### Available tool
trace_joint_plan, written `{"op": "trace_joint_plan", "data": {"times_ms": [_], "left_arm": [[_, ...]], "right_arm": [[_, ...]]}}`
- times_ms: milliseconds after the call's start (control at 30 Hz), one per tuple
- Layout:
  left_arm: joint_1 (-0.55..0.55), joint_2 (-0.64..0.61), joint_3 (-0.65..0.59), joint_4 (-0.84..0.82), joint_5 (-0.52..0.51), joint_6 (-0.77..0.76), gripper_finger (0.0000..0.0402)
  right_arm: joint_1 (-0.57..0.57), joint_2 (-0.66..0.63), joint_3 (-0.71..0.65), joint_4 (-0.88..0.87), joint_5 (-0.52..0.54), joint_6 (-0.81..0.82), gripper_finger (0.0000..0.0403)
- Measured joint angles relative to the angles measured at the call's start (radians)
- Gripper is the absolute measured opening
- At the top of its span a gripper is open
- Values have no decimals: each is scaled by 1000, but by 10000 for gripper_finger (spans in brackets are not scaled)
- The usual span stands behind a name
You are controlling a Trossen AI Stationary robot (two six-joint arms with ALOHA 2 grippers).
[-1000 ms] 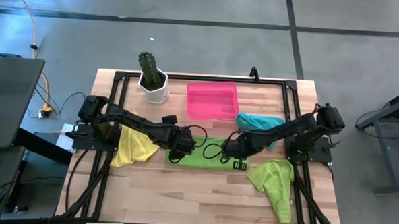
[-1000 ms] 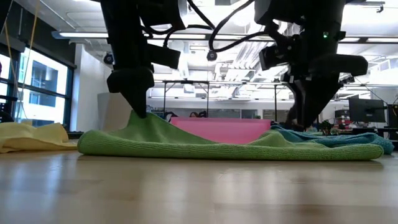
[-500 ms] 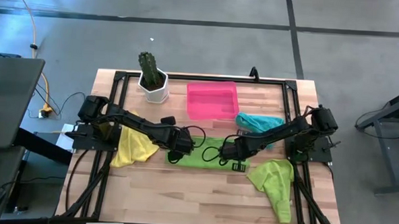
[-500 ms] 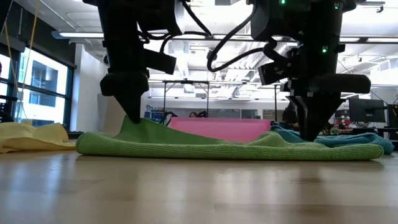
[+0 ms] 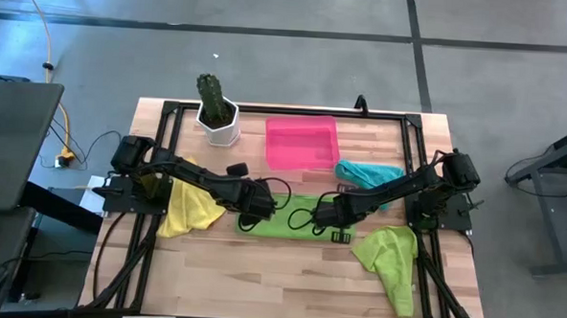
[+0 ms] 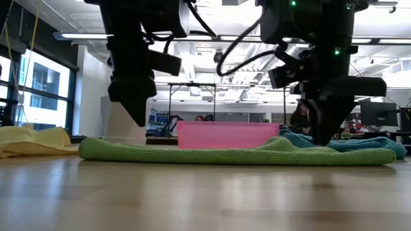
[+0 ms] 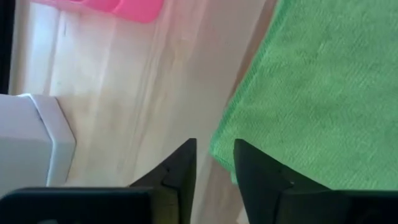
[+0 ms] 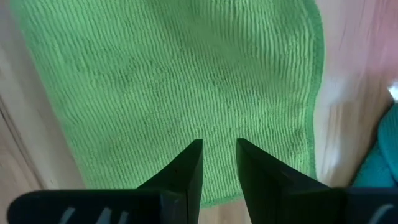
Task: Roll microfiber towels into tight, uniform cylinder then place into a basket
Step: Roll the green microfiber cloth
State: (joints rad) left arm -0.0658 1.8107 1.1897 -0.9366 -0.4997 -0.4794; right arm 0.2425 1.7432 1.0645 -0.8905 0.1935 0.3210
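Wooden desk [image 5: 259, 273] on a grey concrete floor, seen from above: folded lime green towel [image 5: 290, 223] lies flat mid-desk, pink basket [image 5: 301, 142] empty at the far edge, white cactus pot [image 5: 218, 123] beside it toward the far-left corner. Teal towel [image 5: 369, 171] sits just right of the basket, yellow towel [image 5: 190, 208] at the left edge, second lime towel [image 5: 390, 262] toward the near-right corner. Left gripper [image 5: 255, 207] is over the folded towel's left end, right gripper [image 5: 327, 214] over its right half. Low view: left gripper [image 6: 136, 115] hangs just clear above the towel [image 6: 231, 153], nothing pinched; right gripper [image 6: 321, 136] tip is down at the cloth, contact unclear. Left wrist: fingers [image 7: 177, 171] slightly apart, empty, over the towel's edge [image 7: 311, 93] and bare wood. Right wrist: fingers [image 8: 186, 168] narrowly apart over cloth [image 8: 168, 81], can't tell if any is caught. To start a tight roll I'd take both corners of one short end at equal height, tuck the first turn hard, keep both grippers level so the cylinder doesn't cone.
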Motion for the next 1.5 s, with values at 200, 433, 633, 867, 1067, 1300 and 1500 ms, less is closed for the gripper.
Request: {"op": "trace_joint_plan", "data": {"times_ms": [200, 433, 633, 867, 1067, 1300, 1500], "left_arm": [[-1, 0, 51, -35, 78, -22, 110], [-39, 0, 48, 87, 262, 133, 106], [-60, -10, -26, 146, 284, 147, 106], [-59, -30, -130, 330, 316, 112, 106], [-60, -39, -217, 438, 312, 57, 106], [-66, -44, -270, 481, 307, -48, 106], [-92, -42, -272, 493, 293, -72, 106]], "right_arm": [[-10, 0, 0, -100, 42, -36, 90], [-20, 0, 0, -58, 42, -113, 90], [-30, -67, -170, 63, 39, -124, 90], [-35, -278, -403, 296, 21, 66, 80], [-31, -431, -427, 315, 16, 116, 73], [-31, -442, -426, 419, 12, 108, 73], [-25, -373, -426, 508, 7, 116, 73]]}}
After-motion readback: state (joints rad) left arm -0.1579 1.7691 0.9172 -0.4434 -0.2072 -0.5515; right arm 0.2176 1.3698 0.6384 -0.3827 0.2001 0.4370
